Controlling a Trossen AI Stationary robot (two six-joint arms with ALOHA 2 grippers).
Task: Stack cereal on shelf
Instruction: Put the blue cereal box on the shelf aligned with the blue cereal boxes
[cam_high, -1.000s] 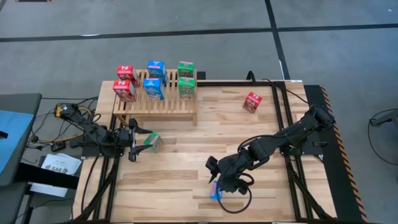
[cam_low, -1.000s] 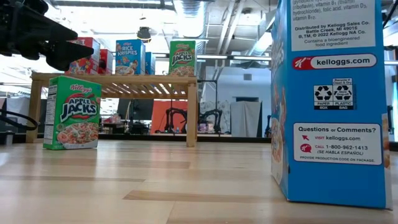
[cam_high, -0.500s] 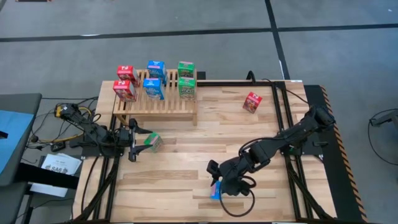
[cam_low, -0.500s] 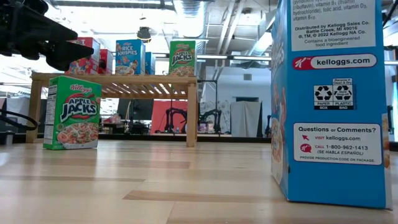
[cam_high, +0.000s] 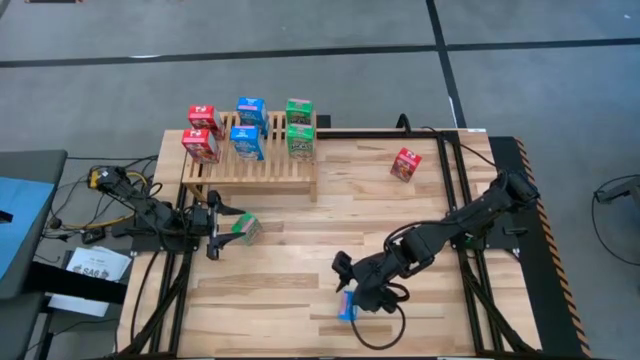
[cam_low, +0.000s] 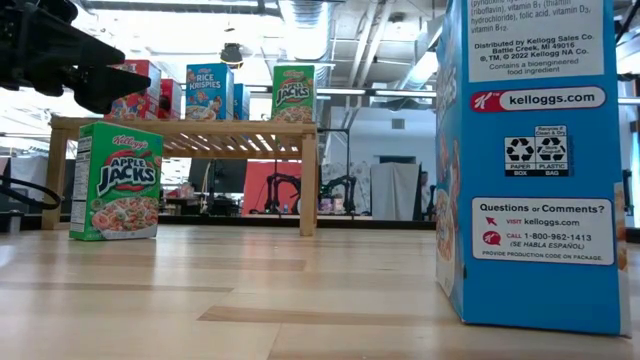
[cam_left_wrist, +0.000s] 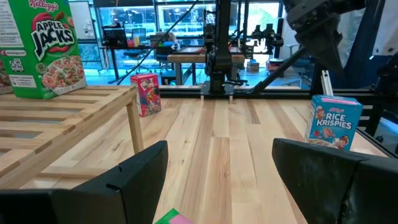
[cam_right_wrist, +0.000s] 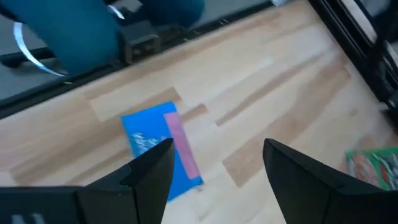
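The wooden slatted shelf (cam_high: 250, 165) stands at the table's far left with two red, two blue and two green cereal boxes on it. A green box (cam_high: 246, 228) stands upright on the table just in front of my open left gripper (cam_high: 222, 230); its top (cam_left_wrist: 174, 218) shows low between the fingers, apart from them. A blue box (cam_high: 347, 308) stands upright near the table's near edge. My right gripper (cam_high: 350, 288) hovers open above it, slanting down, with the box's top (cam_right_wrist: 163, 149) beyond its fingers. A red box (cam_high: 405, 164) stands at the far right.
Black frame rails (cam_high: 455, 190) run along the table's right side and cables (cam_high: 110, 190) lie off its left edge. Bare planks (cam_high: 300, 250) stretch between the shelf and the blue box. In the low view the blue box (cam_low: 530, 160) fills the right side.
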